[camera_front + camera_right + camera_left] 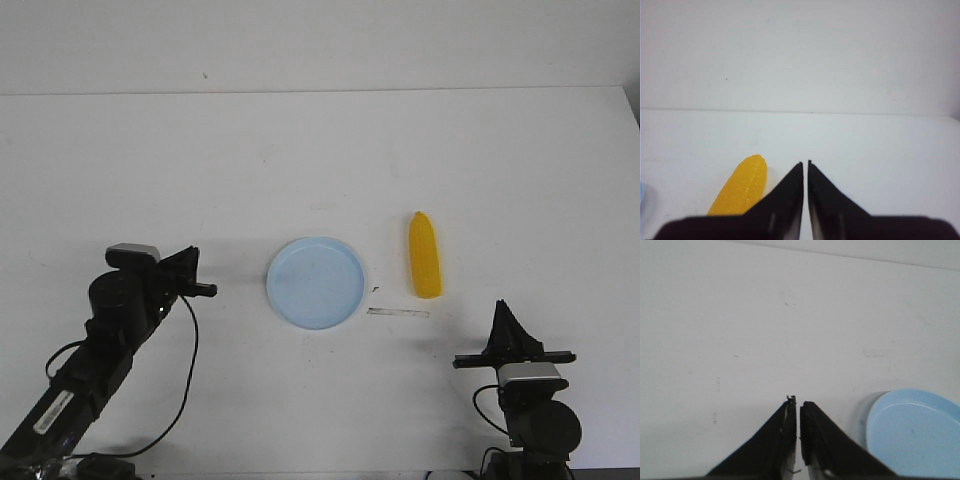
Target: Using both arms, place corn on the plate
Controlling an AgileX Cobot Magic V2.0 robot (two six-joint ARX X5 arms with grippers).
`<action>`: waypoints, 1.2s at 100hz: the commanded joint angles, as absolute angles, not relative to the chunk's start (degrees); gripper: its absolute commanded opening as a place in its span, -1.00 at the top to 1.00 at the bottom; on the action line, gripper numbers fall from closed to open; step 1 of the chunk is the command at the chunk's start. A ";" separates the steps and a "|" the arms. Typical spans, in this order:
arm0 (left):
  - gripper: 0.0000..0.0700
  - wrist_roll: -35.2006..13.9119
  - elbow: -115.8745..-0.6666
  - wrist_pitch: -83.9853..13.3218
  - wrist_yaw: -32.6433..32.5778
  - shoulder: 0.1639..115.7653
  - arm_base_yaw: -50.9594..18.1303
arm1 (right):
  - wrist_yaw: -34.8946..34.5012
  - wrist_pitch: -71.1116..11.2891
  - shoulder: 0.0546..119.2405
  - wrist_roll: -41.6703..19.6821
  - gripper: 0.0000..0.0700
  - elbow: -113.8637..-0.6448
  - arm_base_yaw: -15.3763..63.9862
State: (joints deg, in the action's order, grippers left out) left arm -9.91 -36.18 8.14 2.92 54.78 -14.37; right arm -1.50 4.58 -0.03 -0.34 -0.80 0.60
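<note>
- There is one plate (315, 282), one corn (424, 255) and two arms, all on one white counter (320, 160).
- The plate is my landmark: it lies flat near the middle of the counter and nothing lies in it.
- The corn lies on the counter just to the right of the plate, apart from the rim, with its tapered end pointing away from the robot.
- One thin pale strip (398, 313) lies on the counter near the plate's right front side, in front of the corn.
- The left claw (206, 290) is to the left of the plate, apart from it, and its fingers are almost together with only a thin slit; it holds nothing.
- The right claw (806, 165) is to the right and in front of the plate, nearer to the robot than the corn; its fingers are also nearly closed and hold nothing.
- Behind the plate the counter is open up to its far edge, and both side edges are well apart from the plate.
</note>
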 commanded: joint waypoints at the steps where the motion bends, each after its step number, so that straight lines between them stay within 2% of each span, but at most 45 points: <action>1: 1.00 -2.20 -35.44 9.06 2.70 51.88 -13.17 | -1.48 5.15 0.05 -0.14 0.96 -0.73 0.58; 15: 1.00 2.35 -31.66 9.10 2.70 43.55 -8.14 | -1.48 5.15 0.05 -0.14 0.95 -0.73 0.58; 39: 1.00 2.33 -25.10 9.08 2.74 29.12 0.19 | -1.48 5.15 0.05 -0.14 0.95 -0.73 0.58; 65: 1.00 2.37 -20.18 7.97 2.72 19.62 0.89 | -1.48 5.15 0.05 -0.14 0.95 -0.73 0.58; 120: 1.00 2.11 -20.21 6.33 2.72 14.61 0.89 | -1.48 5.15 0.05 -0.14 0.95 -0.73 0.58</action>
